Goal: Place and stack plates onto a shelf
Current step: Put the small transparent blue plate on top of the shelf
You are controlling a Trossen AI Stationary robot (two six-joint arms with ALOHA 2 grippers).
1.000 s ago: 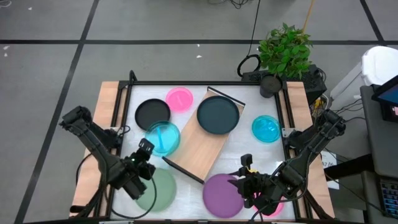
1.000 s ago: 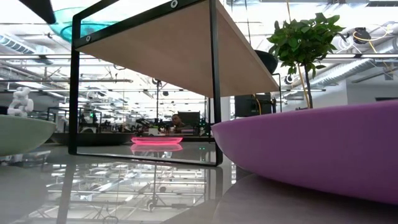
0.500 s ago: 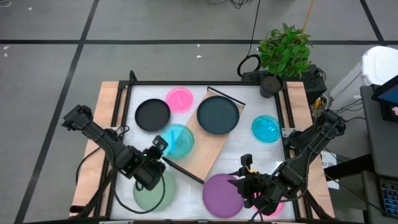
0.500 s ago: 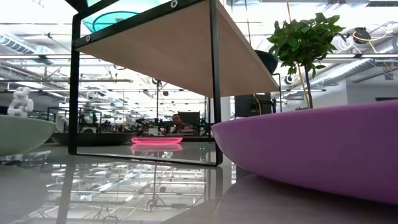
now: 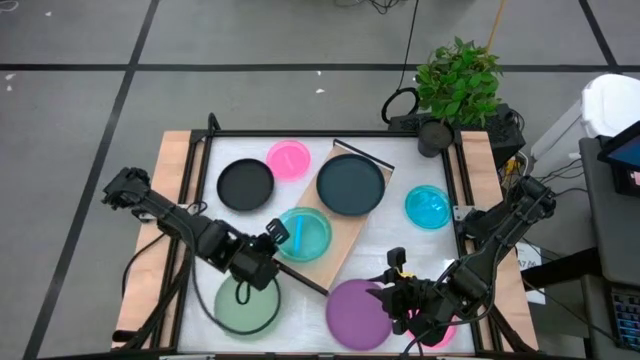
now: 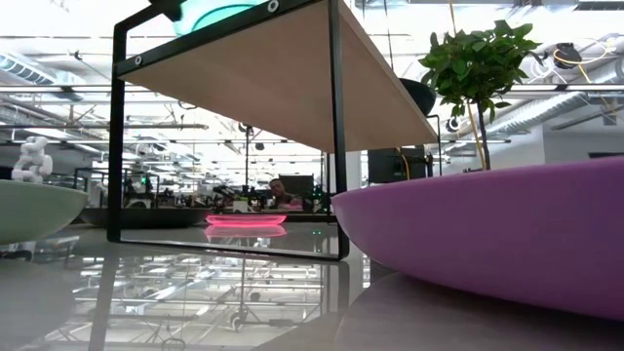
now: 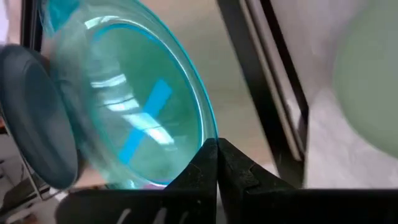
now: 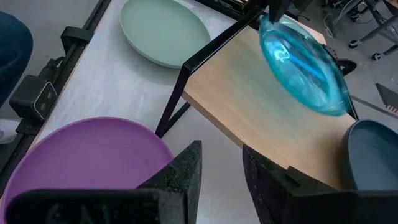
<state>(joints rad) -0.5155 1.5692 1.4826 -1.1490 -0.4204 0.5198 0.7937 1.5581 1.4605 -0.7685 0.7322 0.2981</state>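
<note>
My left gripper is shut on a translucent cyan plate, tilted over the near end of the light-wood shelf. A dark teal plate lies flat on the shelf's far end. On the table lie a black plate, a pink plate, a second cyan plate, a pale green plate and a purple plate. My right gripper waits open over the purple plate's right side. My left gripper pinches the cyan plate's rim between its two fingers, coming from the table's left and near side. The plate sits tilted above the shelf board, its held edge high. Whether its low edge touches the wood I cannot tell.
Black metal rails stand at the shelf's near end. A potted plant stands at the far right corner. Another pink plate shows under the right arm. The shelf's middle is partly bare wood.
My left gripper has carried the cyan plate toward the table's right, from beside the shelf's left edge to over the shelf's near end, staying shut on it. The right arm has kept still.
</note>
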